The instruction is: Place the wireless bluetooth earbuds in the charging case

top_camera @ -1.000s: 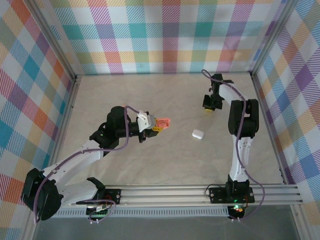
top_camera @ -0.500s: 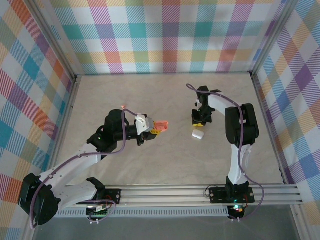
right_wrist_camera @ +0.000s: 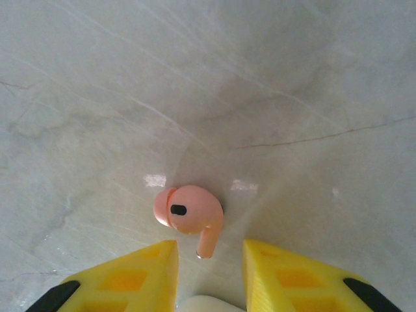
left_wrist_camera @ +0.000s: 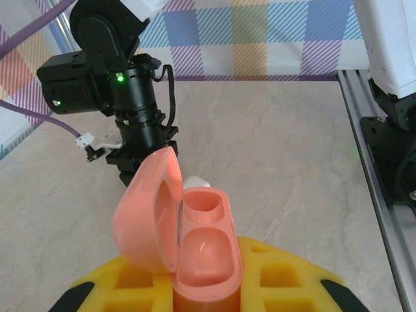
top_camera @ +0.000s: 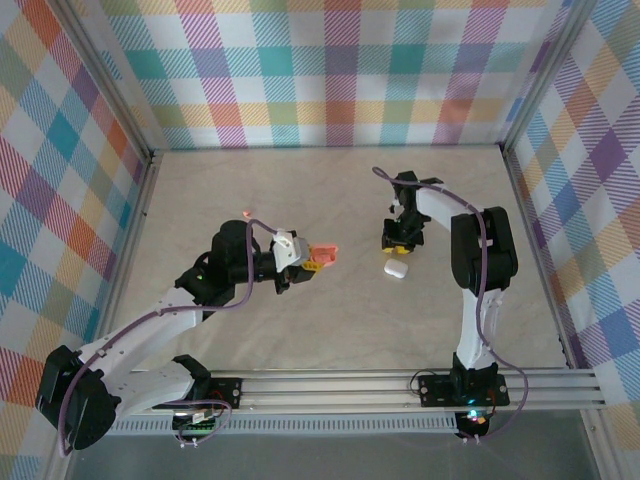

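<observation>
Grip on charging case (left_wrist_camera: 203,260): left gripper (left_wrist_camera: 208,283) closed on lower shell, yellow fingers (left_wrist_camera: 286,286) pressed against either flank. Holds case at 3 o'clock from left wrist in top view, apparently raised off table (top_camera: 330,330). Presents lid (left_wrist_camera: 146,214) swung open toward 9 o'clock and both wells (left_wrist_camera: 205,227) facing up, empty. Judged to serve as a receiving fixture, mouth upward for loading from above.

Between arms: open stretch of table. No obstacle seen on line from right side to case.

Right gripper (right_wrist_camera: 209,250): fingers spread, nothing held. Hangs low over table, pointed down. Frames one earbud (right_wrist_camera: 188,211) at 12 o'clock of finger gap, lying on its side on table, stem directed toward 6 o'clock, stem tip just between fingertips. Judged as pre-grasp alignment; calls for a short advance toward 12 o'clock before closing.

White case (top_camera: 396,268): closed, on table at 6 o'clock of right gripper in top view, just beside it. Not a task item. Judged close enough to be nudged during descent or retreat; also a possible wrong target, being similar in size to charging case.
</observation>
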Controlling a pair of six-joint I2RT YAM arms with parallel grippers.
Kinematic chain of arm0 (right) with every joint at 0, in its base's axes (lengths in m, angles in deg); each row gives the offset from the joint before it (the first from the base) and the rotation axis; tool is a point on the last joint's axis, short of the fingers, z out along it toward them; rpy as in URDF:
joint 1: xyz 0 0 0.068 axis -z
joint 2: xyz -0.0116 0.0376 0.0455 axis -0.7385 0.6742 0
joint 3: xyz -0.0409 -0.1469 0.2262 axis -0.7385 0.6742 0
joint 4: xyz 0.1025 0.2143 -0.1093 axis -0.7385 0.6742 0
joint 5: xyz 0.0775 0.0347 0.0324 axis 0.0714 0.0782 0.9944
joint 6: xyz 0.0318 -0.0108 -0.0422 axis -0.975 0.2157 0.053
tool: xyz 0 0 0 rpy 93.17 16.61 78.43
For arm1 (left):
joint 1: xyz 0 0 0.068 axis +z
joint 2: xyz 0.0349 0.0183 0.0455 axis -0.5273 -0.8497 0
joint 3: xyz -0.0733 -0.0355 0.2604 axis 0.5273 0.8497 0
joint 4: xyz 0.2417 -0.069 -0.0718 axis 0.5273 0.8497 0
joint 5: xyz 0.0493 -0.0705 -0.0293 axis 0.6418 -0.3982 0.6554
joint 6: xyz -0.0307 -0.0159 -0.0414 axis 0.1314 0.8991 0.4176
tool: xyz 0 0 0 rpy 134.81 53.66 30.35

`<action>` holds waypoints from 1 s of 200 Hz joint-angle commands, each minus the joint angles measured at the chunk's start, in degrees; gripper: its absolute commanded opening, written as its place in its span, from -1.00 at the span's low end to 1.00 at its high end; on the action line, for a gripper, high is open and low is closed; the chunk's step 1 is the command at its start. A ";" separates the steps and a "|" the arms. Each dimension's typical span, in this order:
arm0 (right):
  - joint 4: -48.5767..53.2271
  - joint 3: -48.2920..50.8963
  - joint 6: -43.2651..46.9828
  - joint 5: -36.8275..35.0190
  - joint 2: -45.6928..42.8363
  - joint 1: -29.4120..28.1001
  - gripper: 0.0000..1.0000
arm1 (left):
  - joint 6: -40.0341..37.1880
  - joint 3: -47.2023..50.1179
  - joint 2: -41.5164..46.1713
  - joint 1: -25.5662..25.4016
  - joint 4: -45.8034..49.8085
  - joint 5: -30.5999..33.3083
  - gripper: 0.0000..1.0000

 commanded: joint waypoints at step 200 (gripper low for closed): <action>6.09 -9.93 5.28 -8.62 5.71 -3.99 -0.34 | -1.06 -2.12 -1.30 -1.22 1.65 1.25 -1.00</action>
